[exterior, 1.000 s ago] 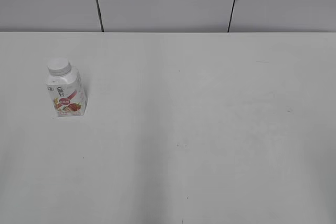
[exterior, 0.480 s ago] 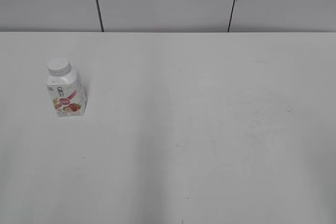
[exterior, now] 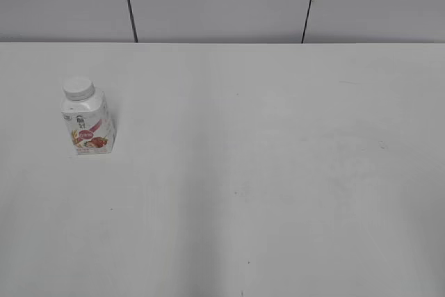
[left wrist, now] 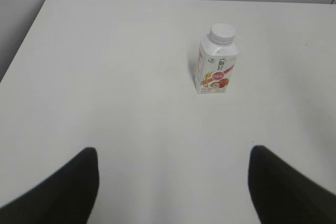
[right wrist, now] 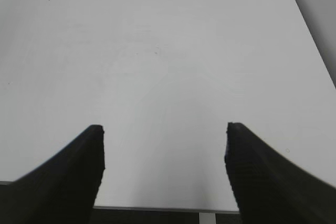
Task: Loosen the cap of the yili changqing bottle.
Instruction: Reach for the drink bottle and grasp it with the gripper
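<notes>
The yili changqing bottle (exterior: 87, 124) stands upright on the left of the white table, white with a pink-red strawberry label. Its white ribbed cap (exterior: 78, 88) sits on the neck. In the left wrist view the bottle (left wrist: 216, 66) and its cap (left wrist: 222, 33) lie ahead, right of centre. My left gripper (left wrist: 173, 153) is open and empty, well short of the bottle. My right gripper (right wrist: 165, 129) is open and empty over bare table near the front edge. Neither gripper shows in the exterior view.
The white table (exterior: 278, 172) ends at a grey panelled wall (exterior: 222, 1) at the back. Its left edge (left wrist: 26, 35) shows in the left wrist view, its right edge (right wrist: 315, 40) and front edge (right wrist: 163, 209) in the right wrist view.
</notes>
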`<move>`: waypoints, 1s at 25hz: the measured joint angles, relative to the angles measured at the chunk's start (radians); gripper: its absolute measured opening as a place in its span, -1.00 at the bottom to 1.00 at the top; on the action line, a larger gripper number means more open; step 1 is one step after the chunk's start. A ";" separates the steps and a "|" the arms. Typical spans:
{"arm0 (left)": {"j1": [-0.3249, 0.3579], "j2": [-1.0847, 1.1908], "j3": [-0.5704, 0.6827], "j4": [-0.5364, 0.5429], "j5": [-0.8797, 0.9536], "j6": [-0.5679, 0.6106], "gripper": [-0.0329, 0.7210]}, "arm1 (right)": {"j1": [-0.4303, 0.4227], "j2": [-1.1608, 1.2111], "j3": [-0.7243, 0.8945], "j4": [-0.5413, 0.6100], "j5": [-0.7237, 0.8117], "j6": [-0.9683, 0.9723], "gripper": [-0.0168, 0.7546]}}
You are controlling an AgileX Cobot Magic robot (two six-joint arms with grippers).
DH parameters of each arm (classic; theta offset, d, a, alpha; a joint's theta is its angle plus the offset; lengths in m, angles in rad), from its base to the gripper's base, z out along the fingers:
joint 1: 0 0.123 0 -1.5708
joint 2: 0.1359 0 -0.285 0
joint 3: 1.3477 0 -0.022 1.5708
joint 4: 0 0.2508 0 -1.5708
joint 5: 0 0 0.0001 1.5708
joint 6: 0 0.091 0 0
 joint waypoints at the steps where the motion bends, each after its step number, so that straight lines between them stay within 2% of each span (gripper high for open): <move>1: 0.000 0.000 0.000 0.000 0.000 0.000 0.51 | 0.000 0.000 0.000 0.000 0.000 0.000 0.51; 10: 0.000 0.000 -0.026 0.000 -0.061 0.000 0.51 | 0.000 0.000 0.000 0.000 0.000 0.000 0.51; 16: 0.000 0.052 -0.054 0.022 -0.242 0.000 0.51 | 0.000 0.000 0.000 0.000 0.000 0.000 0.51; 25: -0.017 0.335 -0.054 0.068 -0.618 0.000 0.51 | 0.000 0.000 0.000 0.000 0.000 0.000 0.51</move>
